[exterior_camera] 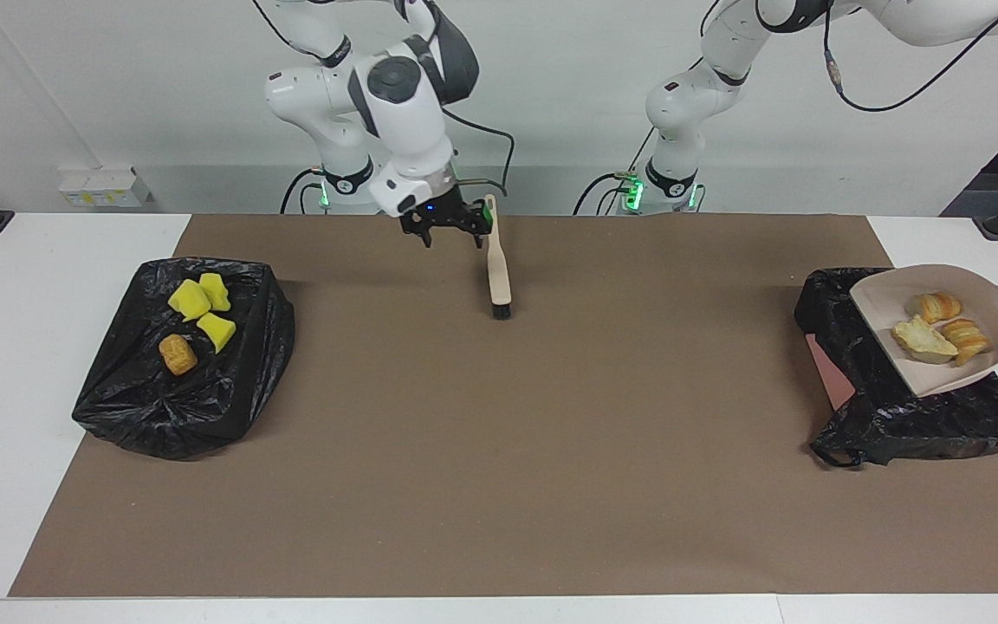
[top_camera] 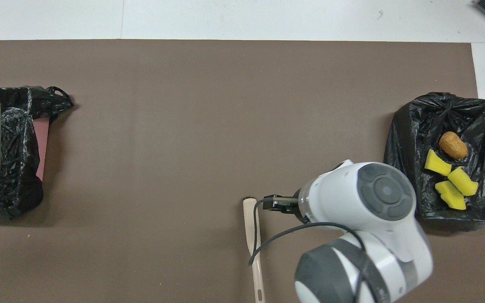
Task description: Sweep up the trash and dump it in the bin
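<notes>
Brown mat covers a white table below a pale wall.

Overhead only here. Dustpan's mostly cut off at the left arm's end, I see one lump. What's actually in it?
Observer: The beige plastic dustpan carries three pale yellow and orange bread-like lumps, not yet dumped.
Operator: Over the bin?
Observer: Yes, raised and tilted over the black bag-lined bin.
Operator: Right end effector? Wrist blocks it.
Observer: The right end effector is open, beside the wooden-handled brush, which lies on the brown mat.
</notes>
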`<move>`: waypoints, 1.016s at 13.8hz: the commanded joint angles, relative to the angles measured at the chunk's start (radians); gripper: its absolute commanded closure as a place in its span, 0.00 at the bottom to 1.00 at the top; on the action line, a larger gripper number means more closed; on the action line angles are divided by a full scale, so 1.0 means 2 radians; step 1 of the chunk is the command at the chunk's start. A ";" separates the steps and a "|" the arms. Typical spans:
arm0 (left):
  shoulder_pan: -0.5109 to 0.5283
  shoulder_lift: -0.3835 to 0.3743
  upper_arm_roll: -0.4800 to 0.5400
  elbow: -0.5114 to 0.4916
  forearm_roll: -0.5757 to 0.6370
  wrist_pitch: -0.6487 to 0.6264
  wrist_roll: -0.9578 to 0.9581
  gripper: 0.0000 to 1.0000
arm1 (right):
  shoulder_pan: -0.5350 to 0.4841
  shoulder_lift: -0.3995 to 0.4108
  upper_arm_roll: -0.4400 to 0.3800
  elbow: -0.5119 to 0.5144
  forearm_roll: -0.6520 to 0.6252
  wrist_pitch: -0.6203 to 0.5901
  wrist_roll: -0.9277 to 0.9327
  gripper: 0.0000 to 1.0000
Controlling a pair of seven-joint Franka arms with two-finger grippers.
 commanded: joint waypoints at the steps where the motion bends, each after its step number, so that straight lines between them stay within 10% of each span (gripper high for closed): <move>1: -0.032 -0.018 0.003 -0.033 0.086 0.011 -0.070 1.00 | -0.017 0.007 -0.047 0.063 -0.020 -0.038 -0.040 0.00; 14: -0.104 -0.056 0.003 -0.078 0.409 -0.059 -0.195 1.00 | -0.090 0.021 -0.146 0.228 -0.097 -0.199 -0.243 0.00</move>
